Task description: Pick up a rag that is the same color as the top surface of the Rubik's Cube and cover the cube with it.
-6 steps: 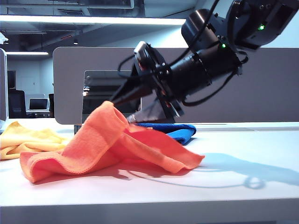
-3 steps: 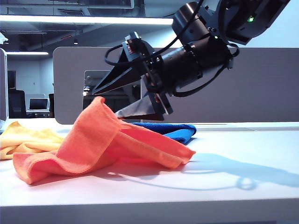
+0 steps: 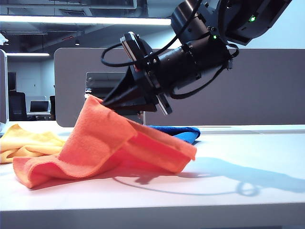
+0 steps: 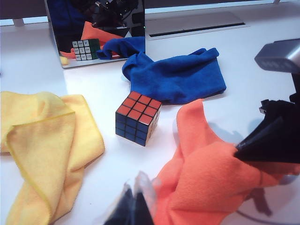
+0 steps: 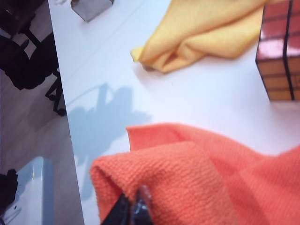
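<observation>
The right gripper (image 3: 97, 101) is closed on a raised fold of the large fuzzy orange rag (image 3: 109, 143), whose lower edges lie on the white table (image 3: 248, 191). The small black-framed Rubik's Cube (image 4: 138, 117) stands apart from the rag, with bare table around it, between the yellow cloth (image 4: 42, 145) and the blue cloth (image 4: 180, 75). The left gripper (image 4: 133, 206) is just beside the rag, shut on nothing.

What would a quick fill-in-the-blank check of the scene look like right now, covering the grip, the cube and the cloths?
1. The right gripper is shut on a raised fold of the ____ rag.
2. The Rubik's Cube stands on the white table with nothing ____ it yet.
3. In the left wrist view, the cloth lying behind the cube is the ____ cloth.
4. The yellow cloth lies flat, held by ____ gripper.

Missing words: orange; covering; blue; neither
</observation>
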